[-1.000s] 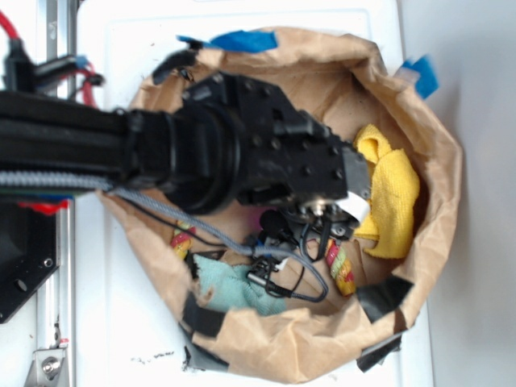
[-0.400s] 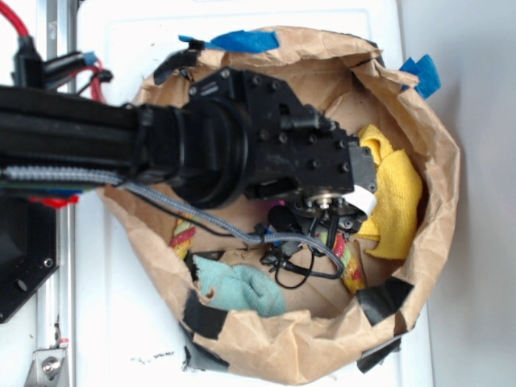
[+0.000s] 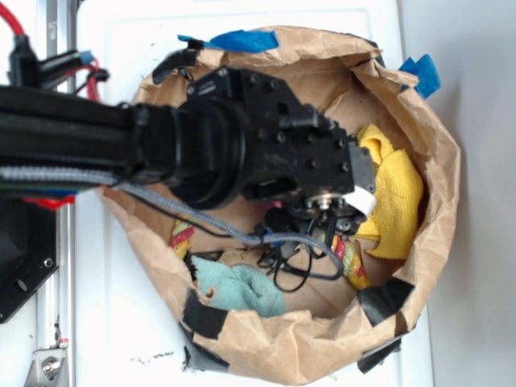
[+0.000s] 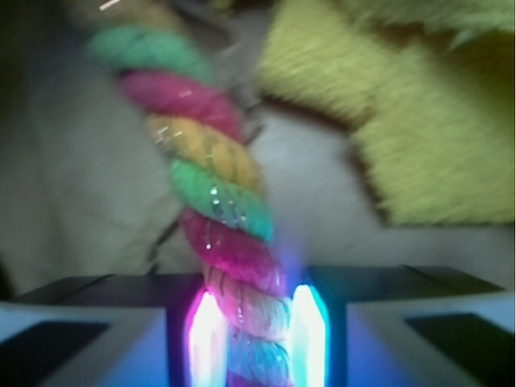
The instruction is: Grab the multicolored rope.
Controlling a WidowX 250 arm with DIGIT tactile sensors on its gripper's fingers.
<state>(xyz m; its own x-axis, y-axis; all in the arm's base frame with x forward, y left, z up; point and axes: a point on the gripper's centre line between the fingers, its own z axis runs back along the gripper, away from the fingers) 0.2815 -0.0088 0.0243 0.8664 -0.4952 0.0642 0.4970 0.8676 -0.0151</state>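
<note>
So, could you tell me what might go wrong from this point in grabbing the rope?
1. The gripper has the multicolored rope between its fingers near one end; a short hold like that might slip out when lifted.
2. The yellow cloth lies close beside the rope, so it could snag and be dragged along.
3. In the exterior view, loose black cables hang beside the rope inside the paper bag and might catch on it.

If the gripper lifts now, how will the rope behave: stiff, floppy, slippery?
Likely floppy: the multicolored rope is soft twisted strands and curves away from the gripper, so its free ends should droop. Probably not slippery: the fibrous twist sits between both fingers. It may drag on the paper bag or brush the yellow cloth.
</note>
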